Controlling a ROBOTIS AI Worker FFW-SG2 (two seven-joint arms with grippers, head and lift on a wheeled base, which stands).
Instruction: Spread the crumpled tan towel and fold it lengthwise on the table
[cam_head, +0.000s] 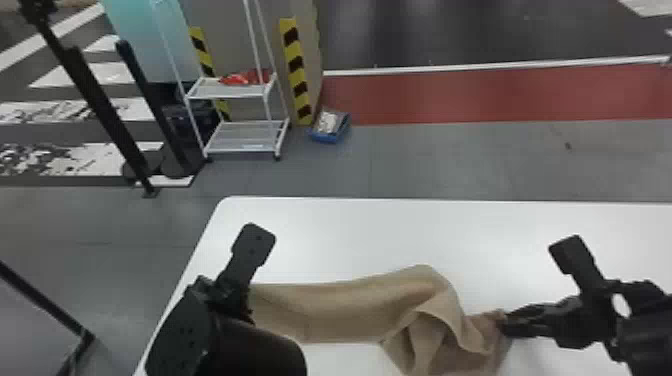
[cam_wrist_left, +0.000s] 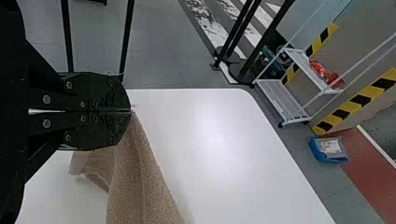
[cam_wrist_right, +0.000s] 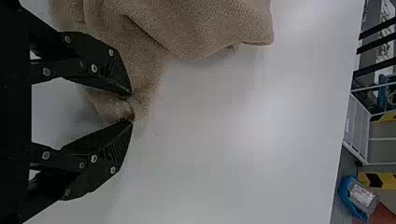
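Head view first: here's the tan cloth towel (cam_head: 350, 310) along the near part of the white, round-cornered table (cam_head: 390, 235), strung between the two grippers. A long, fairly smooth band leaves the black left gripper (cam_head: 230, 300) and runs over to a rumpled heap — loose folds, one flap turned over — right by the two-fingered black right gripper (cam_head: 504, 321), whose tips are at the towel's far right end. Out on the floor past the table stands a white metal shelf cart (cam_head: 240, 90) with something red on its upper shelf, and a blue tray (cam_head: 327, 135) near a yellow-and-black striped post (cam_head: 296, 75).

Over to the left wrist view, and this one gives the clear look at that left gripper's tips: jaws closed, flat faces together, clamped on an end of the towel, with the cloth spreading away from the tips in a widening, creased strip. A smaller turned piece of towel lies beside it on the tabletop.

Now the right wrist view, which adds the gap: the jaws stand narrowly apart, a bunched brown end of the towel between the tips. Thick, overlapping folds pile up beside the upper finger, and the towel's rounded edge rests over the white table.
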